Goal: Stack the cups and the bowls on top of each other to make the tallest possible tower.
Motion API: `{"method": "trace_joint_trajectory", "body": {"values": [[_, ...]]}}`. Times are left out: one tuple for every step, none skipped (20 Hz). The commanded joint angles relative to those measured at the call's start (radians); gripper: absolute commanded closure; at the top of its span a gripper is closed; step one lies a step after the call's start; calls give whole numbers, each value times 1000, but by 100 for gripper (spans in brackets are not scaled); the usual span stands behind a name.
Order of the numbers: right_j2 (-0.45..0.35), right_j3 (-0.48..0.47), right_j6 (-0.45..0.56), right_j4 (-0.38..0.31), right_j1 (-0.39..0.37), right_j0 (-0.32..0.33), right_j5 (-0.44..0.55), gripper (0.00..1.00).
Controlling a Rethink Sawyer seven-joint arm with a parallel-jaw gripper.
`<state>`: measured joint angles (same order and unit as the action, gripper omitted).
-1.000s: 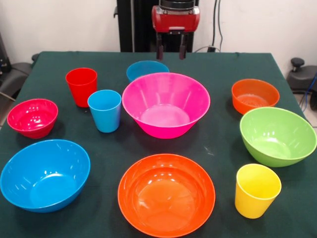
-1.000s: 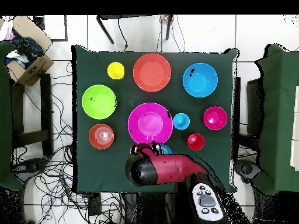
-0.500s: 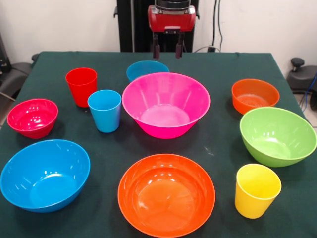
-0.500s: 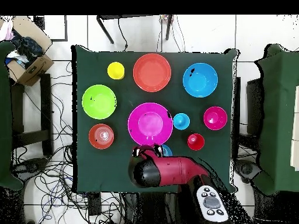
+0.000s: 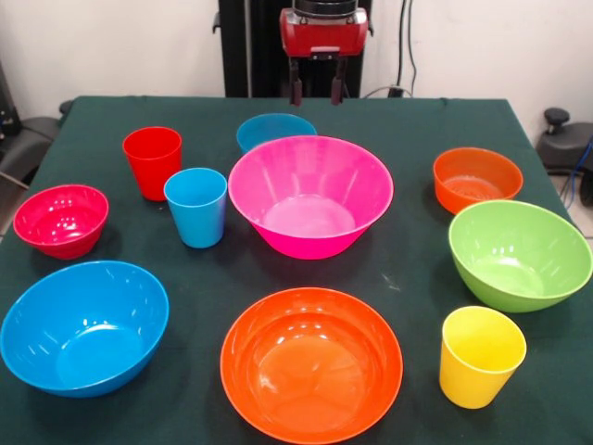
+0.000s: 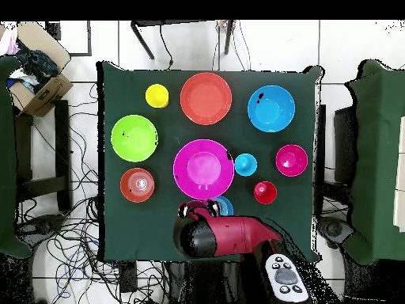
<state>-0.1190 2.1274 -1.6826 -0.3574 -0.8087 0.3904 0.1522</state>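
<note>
My gripper (image 5: pixel 318 92) hangs open and empty above the table's far edge, behind the small blue bowl (image 5: pixel 275 130) and the large pink bowl (image 5: pixel 310 195), which holds nothing. From overhead the gripper (image 6: pixel 199 209) sits just below the pink bowl (image 6: pixel 203 168). The red cup (image 5: pixel 153 162) and light blue cup (image 5: pixel 196 206) stand left of the pink bowl. The yellow cup (image 5: pixel 480 356) is near right. The small red bowl (image 5: pixel 61 219), large blue bowl (image 5: pixel 83 326), large orange bowl (image 5: pixel 311 363), green bowl (image 5: pixel 519 253) and small orange bowl (image 5: pixel 477 178) each stand alone; nothing is stacked.
The dark green table (image 5: pixel 417 120) carries all the pieces. In the overhead view a cardboard box (image 6: pixel 39 79) sits off the table's top-left corner, and cables lie on the floor around it.
The gripper has shifted slightly toward the far edge. No cup or bowl has moved.
</note>
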Motion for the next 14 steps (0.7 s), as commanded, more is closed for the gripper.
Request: {"method": "trace_joint_trajectory", "body": {"values": [[-67, 28, -95, 1, 44, 4, 44, 0], [-69, 27, -91, 1, 41, 4, 50, 0], [-71, 26, -88, 1, 41, 5, 54, 0], [-71, 22, -84, 0, 41, 6, 59, 0], [-69, 17, -78, -3, 39, 6, 64, 0], [-74, 12, -67, -5, 33, 11, 77, 0], [-76, 6, -54, -11, 27, 14, 85, 0], [-79, -2, -37, -19, 21, 19, 97, 0], [-93, -5, -16, -26, 17, 35, 105, 0], [-109, -12, 9, -36, 18, 53, 113, 0], [-126, -18, 30, -45, 22, 75, 118, 0], [-142, -25, 52, -53, 26, 96, 124, 0], [-157, -33, 75, -61, 28, 117, 137, 0], [-169, -45, 100, -71, 32, 134, 149, 0]]}}
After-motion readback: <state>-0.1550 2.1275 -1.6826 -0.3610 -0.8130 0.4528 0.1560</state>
